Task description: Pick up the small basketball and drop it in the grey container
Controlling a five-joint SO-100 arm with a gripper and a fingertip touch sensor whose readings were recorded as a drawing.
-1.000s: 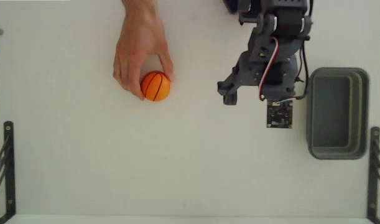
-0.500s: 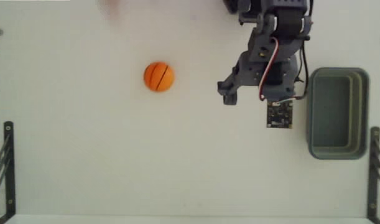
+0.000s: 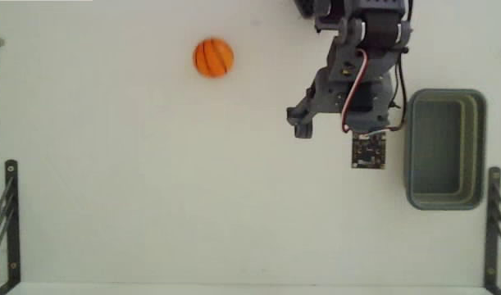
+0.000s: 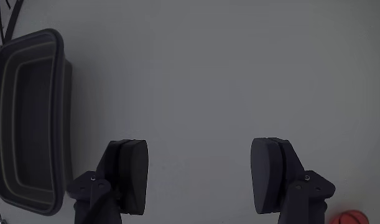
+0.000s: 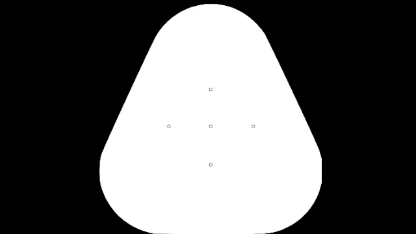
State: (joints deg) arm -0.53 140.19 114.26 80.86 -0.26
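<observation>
The white table (image 3: 152, 205) filled the fixed view, most of it bare, with black metal brackets (image 3: 6, 217) at its lower corners. The arm (image 3: 357, 74) reached down from the top edge, right of centre, and the grey container (image 3: 480, 147) lay just beside it on the right, empty as far as its inside could be seen. In the wrist view the gripper (image 4: 199, 174) hung over bare table with its jaws wide apart and nothing between them; the container's rim (image 4: 59, 124) showed at the left edge there. The small basketball (image 3: 213, 57) sat well apart from the arm, toward the upper left of the fixed view and near the table's far edge; in the wrist view only an orange sliver of it (image 4: 348, 218) showed in the bottom right corner. The main risk, judging from this layout, was the ball itself: round and free on a smooth surface, it could roll off the far edge or beyond reach. A finger nudging it on approach would likely send it away. A lesser risk was a glancing, off-centre pinch squirting the ball out of the closing jaws.
</observation>
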